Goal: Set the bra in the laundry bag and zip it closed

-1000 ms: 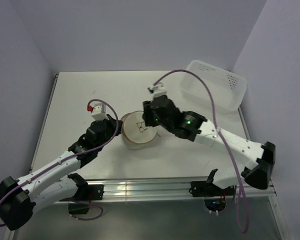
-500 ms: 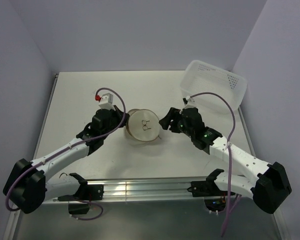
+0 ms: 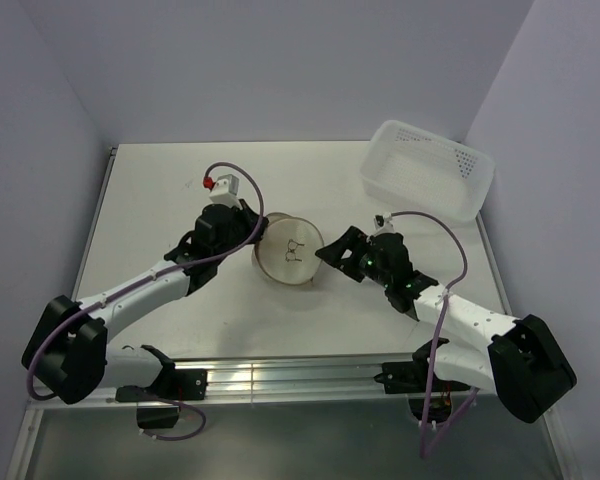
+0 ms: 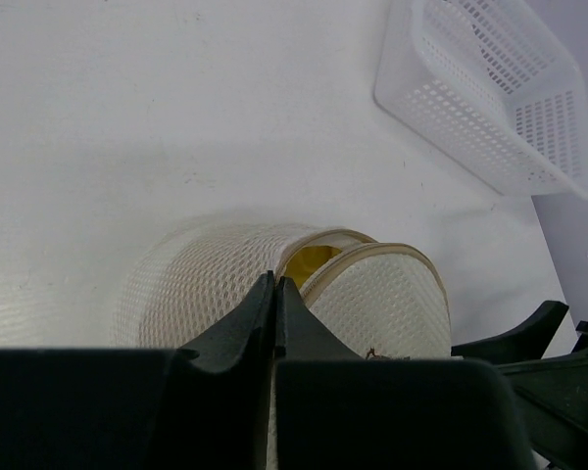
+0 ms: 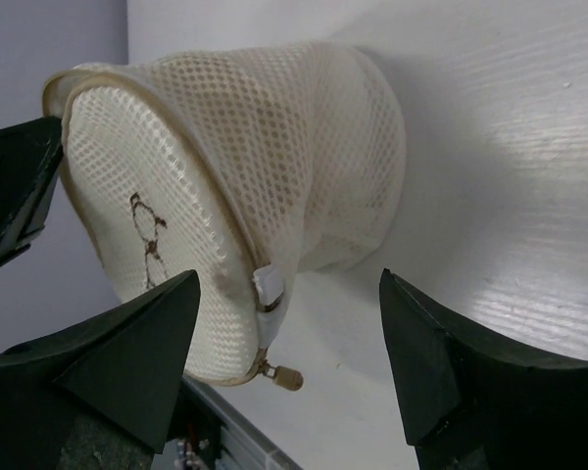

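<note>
Round cream-white mesh laundry bag (image 3: 288,255) now tipped sideways on white surface (image 3: 160,190), mustard-yellow bra (image 4: 309,262) inside, zip w/ gap; left fingers (image 4: 240,328) pressed together at its wall, right fingers (image 5: 113,357) dropped low, spread, by small metal zip pull (image 5: 279,377)

Reaches both arms inward from the near edge, wrists low and facing each other. Presents the left gripper (image 4: 275,284) pinched to a thin seam, fingertips meeting — and the right gripper (image 5: 289,294) splayed wide, fingers well apart, aimed toward the left one.
</note>
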Robot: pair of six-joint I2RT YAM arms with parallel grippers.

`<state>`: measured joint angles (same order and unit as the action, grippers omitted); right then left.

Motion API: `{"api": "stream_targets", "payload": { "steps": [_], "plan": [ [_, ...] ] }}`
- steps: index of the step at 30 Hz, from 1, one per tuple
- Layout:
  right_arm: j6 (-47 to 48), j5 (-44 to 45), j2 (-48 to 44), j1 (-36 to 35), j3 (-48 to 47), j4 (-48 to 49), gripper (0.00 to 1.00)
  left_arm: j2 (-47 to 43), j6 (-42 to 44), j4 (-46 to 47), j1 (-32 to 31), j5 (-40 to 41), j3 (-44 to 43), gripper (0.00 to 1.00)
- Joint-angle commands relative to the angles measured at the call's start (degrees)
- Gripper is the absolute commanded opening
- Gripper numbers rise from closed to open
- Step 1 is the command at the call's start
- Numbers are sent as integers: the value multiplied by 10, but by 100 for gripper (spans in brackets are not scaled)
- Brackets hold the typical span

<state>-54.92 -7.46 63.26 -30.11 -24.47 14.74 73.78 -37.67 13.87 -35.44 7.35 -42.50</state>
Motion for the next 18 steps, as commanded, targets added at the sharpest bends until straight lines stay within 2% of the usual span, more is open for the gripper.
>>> {"api": "stream_targets", "payload": {
  "steps": [1, 6, 10, 11, 13, 16, 17, 18],
  "plan": [
    [-36, -40, -16, 2, 13, 84, 81, 7, 12, 14, 1, -3, -43, 8],
    [-54, -62, -1, 1, 39, 125, 77, 16, 13, 11, 2, -3, -57, 16],
    [-56, -61, 12, 2, 32, 136, 58, 13, 10, 7, 1, -1, -55, 41],
    [-56, -62, 15, 2, 31, 138, 56, 8, 11, 5, 1, 0, -54, 54],
    [-60, -61, 19, 2, 31, 143, 49, -1, 14, -5, 2, 5, -55, 69],
    [-64, -62, 21, 1, 29, 142, 45, -33, 22, -24, -5, -5, -56, 75],
    [-64, -64, 24, 1, 28, 143, 45, -53, 23, -31, -13, 5, -55, 76],
    [-65, -69, 29, 1, 28, 146, 50, -64, 25, -49, -30, 13, -54, 76]
  ]
}}
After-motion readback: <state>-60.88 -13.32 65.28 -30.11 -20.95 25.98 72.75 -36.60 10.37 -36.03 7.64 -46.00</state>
